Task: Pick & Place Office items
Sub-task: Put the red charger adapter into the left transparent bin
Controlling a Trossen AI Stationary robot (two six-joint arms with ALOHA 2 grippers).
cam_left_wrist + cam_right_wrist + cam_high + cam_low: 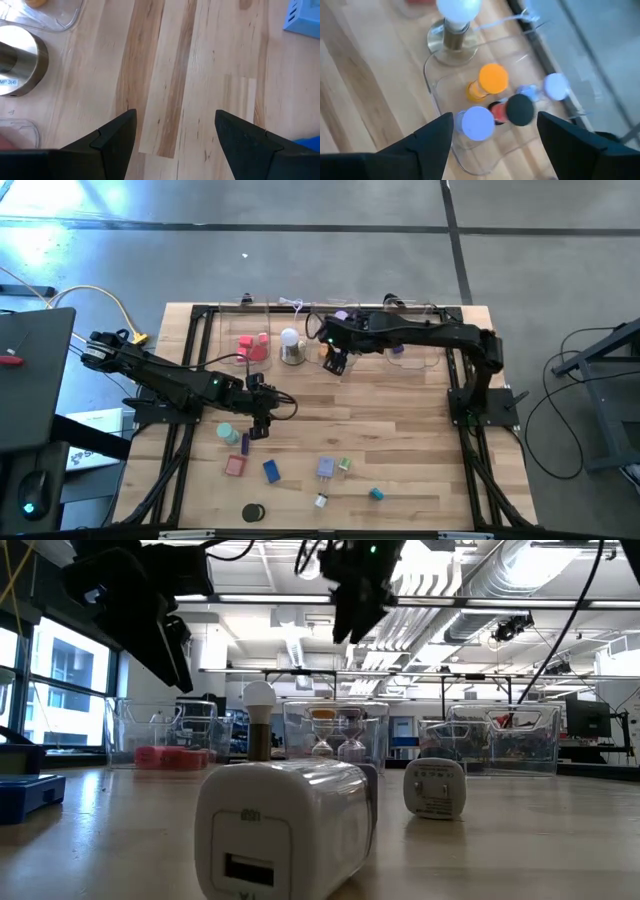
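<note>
Several office items lie loose on the near half of the wooden table: a teal cylinder [227, 432], a pink block [235, 466], a blue block [271, 471], a lavender block [326, 469] and a black disc [252, 511]. A clear tray [445, 95] at the back holds an orange cylinder [487, 82], a lavender piece [478, 122] and a black-capped piece with a red middle [497, 114]. My right gripper [495, 142] hangs open above this tray and holds nothing. My left gripper [175, 135] stands open over bare wood near the teal cylinder, also with nothing between its fingers.
A white dome on a silvery base [291, 345] stands beside the tray. Another clear tray holds pink pieces [252, 347]. One more clear tray stands at the far edge. A black frame [200, 320] borders the table. Two white pieces [285, 830] [435, 788] sit near the front edge.
</note>
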